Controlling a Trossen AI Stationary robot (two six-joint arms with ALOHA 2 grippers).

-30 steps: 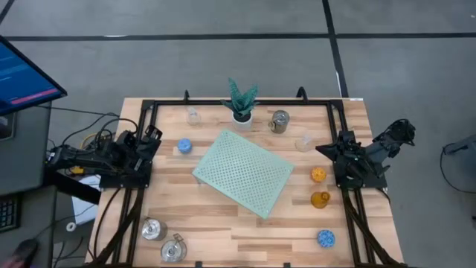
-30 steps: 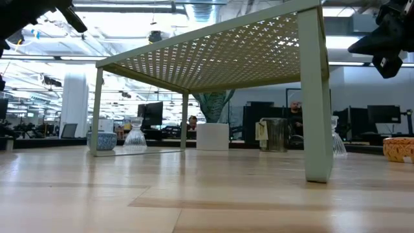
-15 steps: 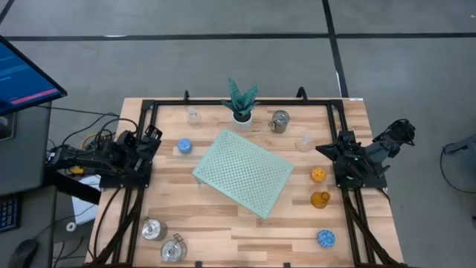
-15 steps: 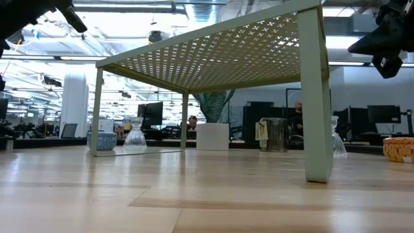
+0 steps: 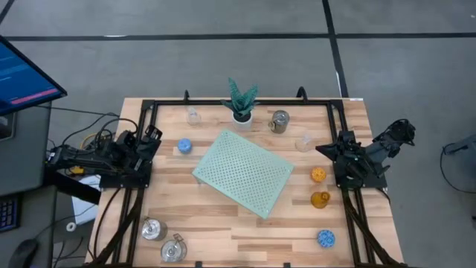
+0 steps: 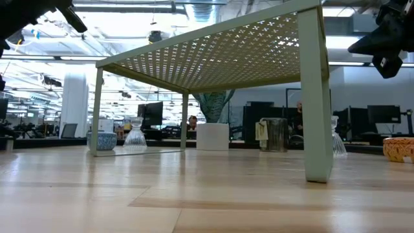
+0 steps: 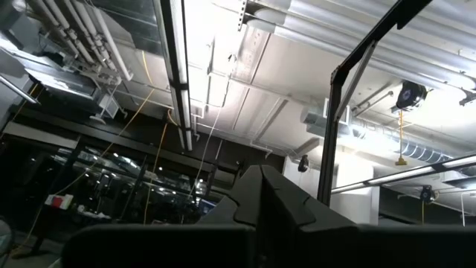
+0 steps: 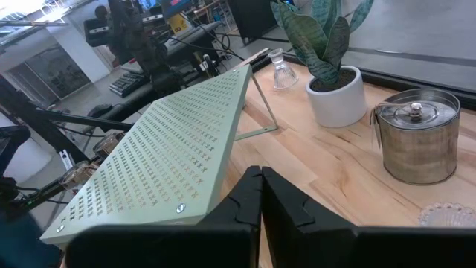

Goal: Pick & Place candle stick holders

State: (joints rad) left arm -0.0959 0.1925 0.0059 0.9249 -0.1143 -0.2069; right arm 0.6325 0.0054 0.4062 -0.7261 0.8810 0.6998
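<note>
Several small things stand on the wooden table: a blue bowl (image 5: pixel 184 146) and a clear glass candle stick holder at the far left, a lidded metal canister and a clear candle stick holder at the far right. An orange bowl (image 5: pixel 318 174), an amber candle stick holder and a blue bowl (image 5: pixel 325 238) stand along the right side, and two lidded metal canisters at the near left. My left gripper (image 5: pixel 154 137) is shut and empty at the left edge. My right gripper (image 5: pixel 324 151) is shut and empty at the right edge, close to the far-right clear holder.
A pale green perforated mat (image 5: pixel 243 172) stands raised on thin legs (image 6: pixel 317 97) in the table's middle. A green plant in a white pot (image 5: pixel 242 104) stands at the far edge. A black frame (image 5: pixel 245 103) runs along the table's sides. A monitor (image 5: pixel 22 74) stands off the left.
</note>
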